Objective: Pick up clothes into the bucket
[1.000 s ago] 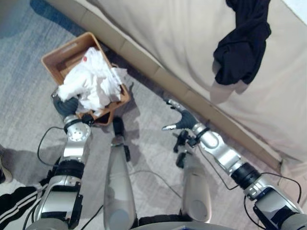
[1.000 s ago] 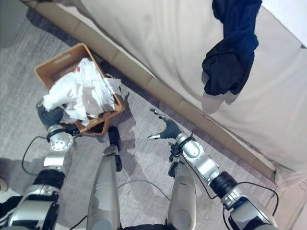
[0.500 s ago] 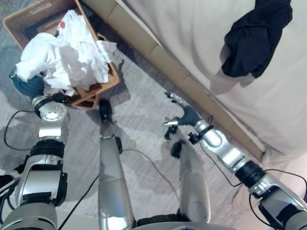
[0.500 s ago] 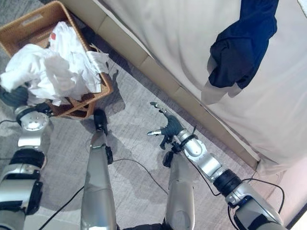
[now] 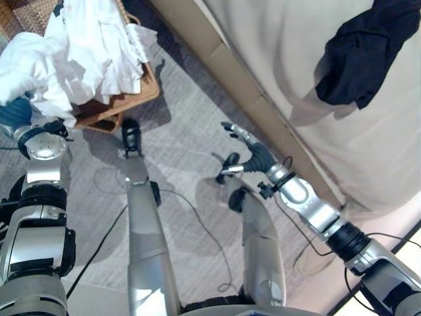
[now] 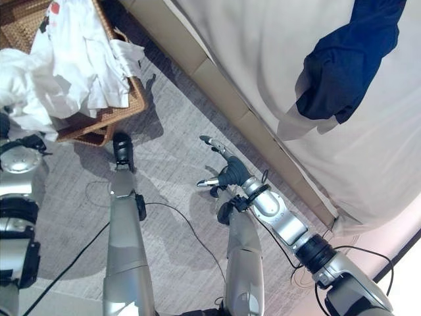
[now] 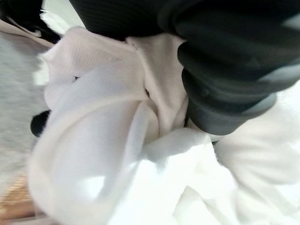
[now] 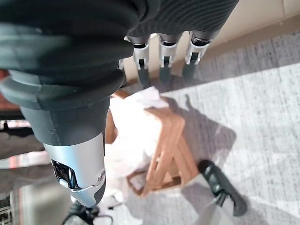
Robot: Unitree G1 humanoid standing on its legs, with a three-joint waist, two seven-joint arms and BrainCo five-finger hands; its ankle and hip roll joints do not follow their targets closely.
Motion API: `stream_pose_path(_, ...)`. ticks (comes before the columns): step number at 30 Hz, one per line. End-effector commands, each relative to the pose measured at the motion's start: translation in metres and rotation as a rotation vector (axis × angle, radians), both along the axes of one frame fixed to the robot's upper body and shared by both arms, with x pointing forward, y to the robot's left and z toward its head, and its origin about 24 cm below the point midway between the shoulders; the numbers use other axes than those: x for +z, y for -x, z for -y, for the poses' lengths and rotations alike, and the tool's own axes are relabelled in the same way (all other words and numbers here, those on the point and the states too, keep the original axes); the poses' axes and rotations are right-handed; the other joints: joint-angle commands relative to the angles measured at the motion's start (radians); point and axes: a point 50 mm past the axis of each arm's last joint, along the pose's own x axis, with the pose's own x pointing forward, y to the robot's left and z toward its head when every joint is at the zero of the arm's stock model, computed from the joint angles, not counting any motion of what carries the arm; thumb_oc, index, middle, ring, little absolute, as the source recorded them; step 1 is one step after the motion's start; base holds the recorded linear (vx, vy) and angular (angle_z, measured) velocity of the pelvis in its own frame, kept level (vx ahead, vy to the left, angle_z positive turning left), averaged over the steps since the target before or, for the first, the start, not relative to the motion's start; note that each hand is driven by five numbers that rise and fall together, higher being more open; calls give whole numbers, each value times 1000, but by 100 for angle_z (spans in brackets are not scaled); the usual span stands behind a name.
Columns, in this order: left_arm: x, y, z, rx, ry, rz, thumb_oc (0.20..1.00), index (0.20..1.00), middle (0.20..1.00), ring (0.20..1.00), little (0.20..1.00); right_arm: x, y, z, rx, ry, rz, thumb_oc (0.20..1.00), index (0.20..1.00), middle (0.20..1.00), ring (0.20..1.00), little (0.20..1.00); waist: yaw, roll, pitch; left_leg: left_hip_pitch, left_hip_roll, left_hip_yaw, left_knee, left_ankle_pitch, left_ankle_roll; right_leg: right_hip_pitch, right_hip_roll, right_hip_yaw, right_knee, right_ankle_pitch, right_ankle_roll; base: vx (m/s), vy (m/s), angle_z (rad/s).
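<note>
A brown wicker basket [image 5: 125, 99] stands on the grey carpet at the far left, heaped with white clothes [image 5: 85, 46] that spill over its rim. My left hand [image 5: 14, 113] is pushed into the near side of that heap; its dark cover [image 7: 225, 70] lies against white cloth [image 7: 117, 154] and its fingers are hidden. A dark navy garment [image 5: 365, 52] lies crumpled on the bed at the far right. My right hand [image 5: 248, 150] hovers open over the carpet beside the bed's base, fingers [image 8: 161, 63] straight, holding nothing. The basket [image 8: 166, 140] shows past them.
A bed with a beige sheet [image 5: 289, 46] fills the far right, and its padded base [image 5: 217, 59] runs diagonally along the carpet. Bare grey carpet [image 5: 184, 131] lies between basket and bed.
The camera has swung, so the basket has slid up and left in view. My left hand stays in the white clothes; my right hand stays open near the bed's base.
</note>
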Motion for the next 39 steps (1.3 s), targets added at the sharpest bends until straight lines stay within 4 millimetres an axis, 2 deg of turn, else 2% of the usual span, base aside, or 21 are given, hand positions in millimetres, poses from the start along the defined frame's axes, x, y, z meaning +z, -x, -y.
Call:
stream_pose_path(1, 39, 12, -16, 34, -63, 108, 200, 200, 200, 200, 200, 19, 16, -4, 82, -105, 77, 1000, 1000, 1000, 1000, 1000, 36, -108, 27, -10, -1, -27, 116, -149, 23, 49, -29, 57, 3, 9, 69, 1, 38, -1)
stream_pose_path(10, 59, 5, -9, -15, -140, 114, 200, 200, 200, 200, 200, 20, 17, 6, 81, -74, 76, 1000, 1000, 1000, 1000, 1000, 19, -101, 27, -7, 2, -19, 113, -145, 23, 41, -27, 71, -4, 14, 67, -11, 21, -2)
stream_pose_path(11, 60, 4, -8, -22, -153, 104, 250, 250, 250, 250, 250, 21, 17, 6, 83, -69, 79, 1000, 1000, 1000, 1000, 1000, 17, -99, 27, -6, 3, -18, 114, -145, 24, 40, -28, 72, -5, 15, 67, -12, 24, -3)
stream_pose_path(12, 60, 4, -8, -23, -153, 104, 310, 310, 310, 310, 310, 21, 17, 6, 82, -70, 79, 1000, 1000, 1000, 1000, 1000, 17, -99, 27, -6, 3, -18, 113, -145, 24, 40, -28, 72, -5, 15, 67, -15, 35, -3)
stream_pose_path(13, 62, 4, -8, -24, -162, 102, 755, 755, 755, 755, 755, 21, 17, 8, 83, -70, 79, 1000, 1000, 1000, 1000, 1000, 13, -96, 27, -5, 3, -16, 112, -145, 24, 37, -28, 76, -5, 17, 67, -8, 22, -3)
stream_pose_path(14, 62, 4, -8, -24, -162, 102, 849, 849, 849, 849, 849, 21, 17, 8, 83, -70, 78, 1000, 1000, 1000, 1000, 1000, 14, -96, 27, -5, 3, -16, 112, -145, 24, 37, -28, 76, -4, 17, 67, -15, 43, -4)
stream_pose_path(15, 62, 3, -7, -36, -162, 102, 1000, 1000, 1000, 1000, 1000, 21, 17, 9, 80, -66, 78, 1000, 1000, 1000, 1000, 1000, 12, -91, 27, -4, 4, -14, 114, -145, 24, 37, -29, 79, -4, 17, 67, -10, 26, -4)
stream_pose_path(25, 60, 5, -12, -26, -149, 96, 1000, 1000, 1000, 1000, 1000, 18, 17, 10, 75, -55, 71, 1000, 1000, 1000, 1000, 1000, 9, -87, 27, 5, 8, -8, 113, -143, 21, 46, -29, 85, -18, 25, 70, -3, 6, -2)
stream_pose_path(33, 66, 8, -15, 30, -161, 102, 1000, 1000, 1000, 1000, 1000, 16, 18, 11, 67, -58, 67, 1000, 1000, 1000, 1000, 1000, 12, -89, 27, 14, 10, -9, 111, -142, 20, 65, -22, 80, -32, 34, 75, 1, -6, -1)
stream_pose_path(39, 63, 10, -11, 42, -160, 137, 1000, 1000, 1000, 1000, 1000, 13, 18, 10, 58, -71, 58, 1000, 1000, 1000, 1000, 1000, 20, -88, 27, 38, 11, -5, 94, -136, 18, 88, -18, 74, -42, 38, 75, 0, 0, 0)
